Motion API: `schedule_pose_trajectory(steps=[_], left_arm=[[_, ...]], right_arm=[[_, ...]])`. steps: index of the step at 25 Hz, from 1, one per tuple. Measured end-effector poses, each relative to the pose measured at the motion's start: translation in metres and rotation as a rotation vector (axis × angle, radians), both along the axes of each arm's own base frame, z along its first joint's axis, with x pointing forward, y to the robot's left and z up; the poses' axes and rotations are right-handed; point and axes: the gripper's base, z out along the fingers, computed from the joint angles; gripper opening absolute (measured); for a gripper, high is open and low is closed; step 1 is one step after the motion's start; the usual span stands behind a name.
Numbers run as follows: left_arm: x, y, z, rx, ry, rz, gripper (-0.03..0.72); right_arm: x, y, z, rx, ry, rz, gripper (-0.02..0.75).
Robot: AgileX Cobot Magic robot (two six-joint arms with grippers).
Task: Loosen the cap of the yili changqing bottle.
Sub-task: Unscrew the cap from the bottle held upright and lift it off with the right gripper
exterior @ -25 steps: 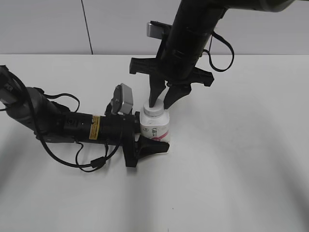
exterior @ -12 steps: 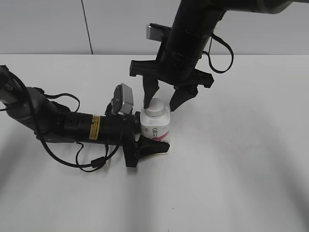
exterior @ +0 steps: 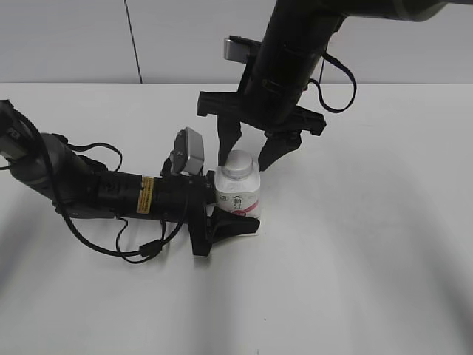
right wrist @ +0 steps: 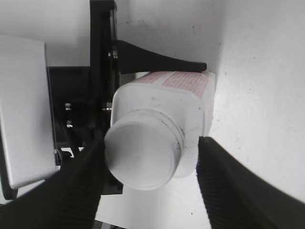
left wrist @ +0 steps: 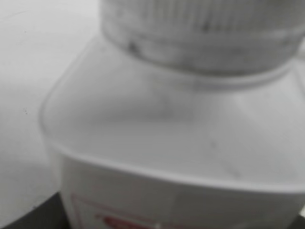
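Exterior view, bottle (exterior: pixel 238 194) clamped, table (exterior: pixel 355 259)

I work over a plain white worktop (exterior: pixel 369 259). Behind it stands a pale grey wall (exterior: pixel 66 37), split by one dark vertical seam (exterior: pixel 133 41). The light is soft and even.

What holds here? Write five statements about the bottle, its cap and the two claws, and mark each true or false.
1. The bottle stands upright on the table. True.
2. The cap lies on the table beside the bottle. False: it sits on the bottle's neck.
3. The left claw holds the bottle by its body. True.
4. The right claw is clamped on the cap. False: its fingers stand apart on either side of the cap, with a gap visible on one side.
5. The right claw comes at the cap from above. True.
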Motion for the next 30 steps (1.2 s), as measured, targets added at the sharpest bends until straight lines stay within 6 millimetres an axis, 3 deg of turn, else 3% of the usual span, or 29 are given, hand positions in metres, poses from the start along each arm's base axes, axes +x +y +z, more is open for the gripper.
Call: schedule_pose_trajectory(steps=[30], left_arm=[[0.0001, 0.0000, 0.0000, 0.000, 0.000, 0.001, 0.419]], right_arm=[[-0.0010, 0.0018, 0.0003, 0.010, 0.005, -0.003, 0.483]])
